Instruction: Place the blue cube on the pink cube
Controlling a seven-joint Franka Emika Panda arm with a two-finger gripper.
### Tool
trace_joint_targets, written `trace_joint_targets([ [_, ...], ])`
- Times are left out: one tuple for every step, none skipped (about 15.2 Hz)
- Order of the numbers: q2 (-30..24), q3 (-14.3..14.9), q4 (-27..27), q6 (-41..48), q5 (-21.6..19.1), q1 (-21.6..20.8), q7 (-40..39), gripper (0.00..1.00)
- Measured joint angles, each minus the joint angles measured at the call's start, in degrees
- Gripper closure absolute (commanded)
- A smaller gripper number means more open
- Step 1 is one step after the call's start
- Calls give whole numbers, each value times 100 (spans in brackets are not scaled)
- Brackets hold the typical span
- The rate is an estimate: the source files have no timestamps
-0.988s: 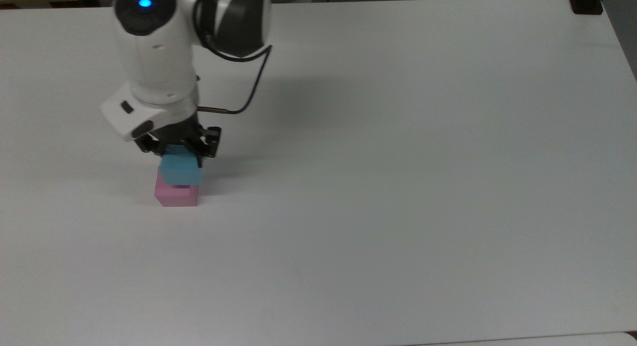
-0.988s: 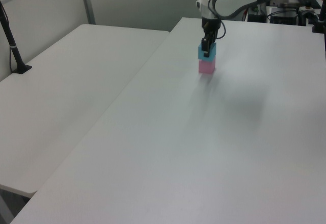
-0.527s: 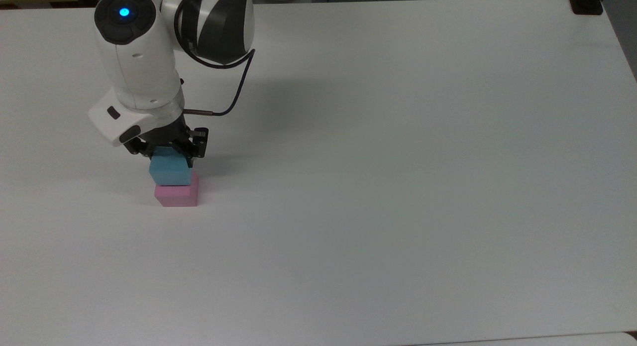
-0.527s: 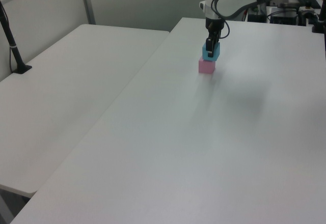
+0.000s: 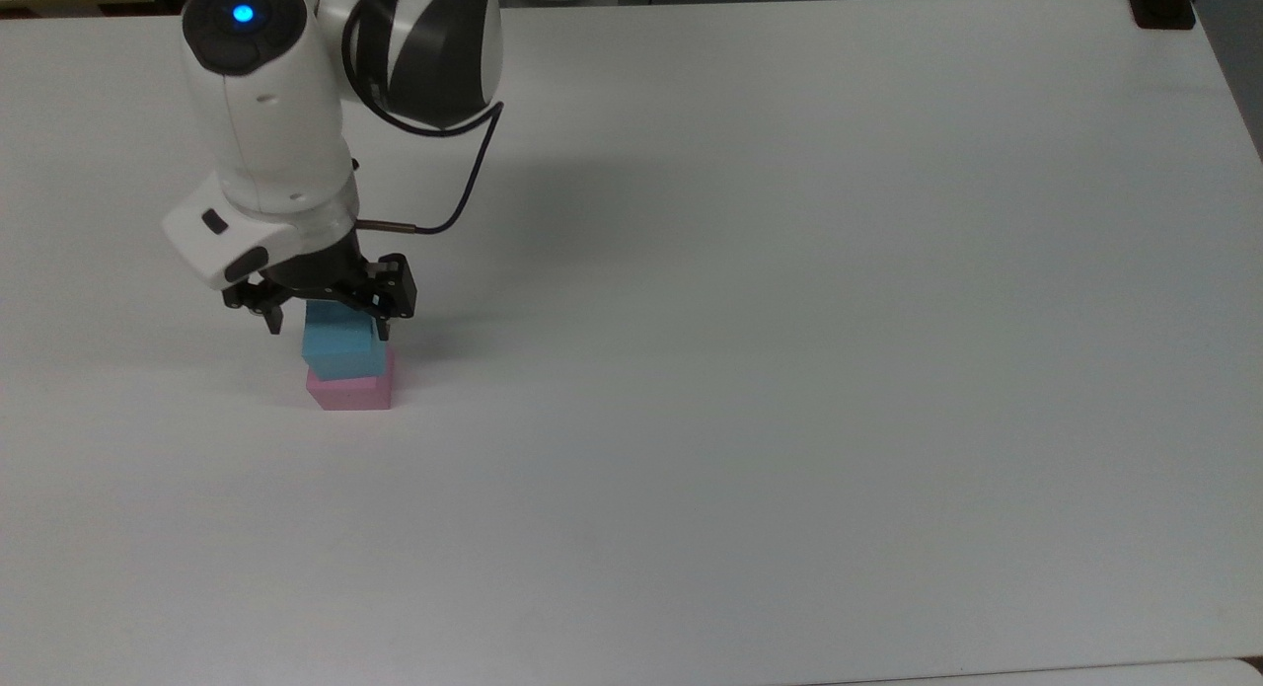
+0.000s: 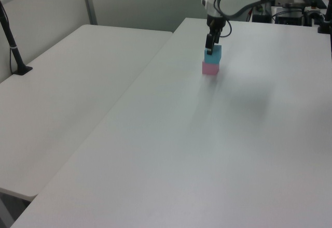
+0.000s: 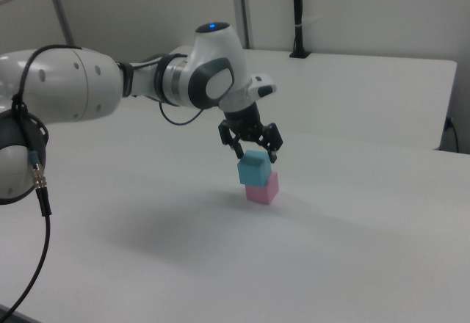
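White table [image 5: 789, 370]: blue cube [image 5: 338, 346] resting on pink cube [image 5: 351, 391], apparently offset. Gripper [image 5: 328, 316] pointed downward above blue cube, fingers spread, not gripping.

**No readable text**

No words, labels, brands, numbers or signs legible anywhere: none on the blue cube [image 5: 338, 343], the pink cube [image 5: 351, 392], the robot arm [image 5: 266, 133] or the white table [image 5: 789, 370].
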State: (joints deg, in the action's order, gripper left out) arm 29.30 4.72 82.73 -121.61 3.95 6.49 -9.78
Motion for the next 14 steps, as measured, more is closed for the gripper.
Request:
trace_joint_targets([
  [-91, 2, -30, 1, 0, 21, 0, 0],
  [-214, 5, -42, 76, 0, 36, 0, 0],
  [-356, 5, -46, 262, 0, 41, 0, 0],
  [-499, -7, -51, 485, -1, 37, 0, 0],
  [-646, -27, -53, 712, -2, 13, 33, 0],
  [-776, -49, -54, 926, -4, -37, 157, 0],
  [-894, -60, -55, 1140, -4, -129, 383, 0],
  [-1076, -65, -53, 1478, -3, -347, 884, 0],
  [-1155, -66, -52, 1632, -3, -460, 1123, 0],
  [-1228, -64, -51, 1817, -3, -569, 1316, 0],
  [-1311, -41, -51, 2046, -3, -698, 1477, 0],
  [-1395, 11, -48, 2257, -3, -831, 1579, 0],
  [-1486, 73, -44, 2452, -3, -955, 1624, 0],
  [-1561, 120, -35, 2590, -3, -1039, 1654, 0],
])
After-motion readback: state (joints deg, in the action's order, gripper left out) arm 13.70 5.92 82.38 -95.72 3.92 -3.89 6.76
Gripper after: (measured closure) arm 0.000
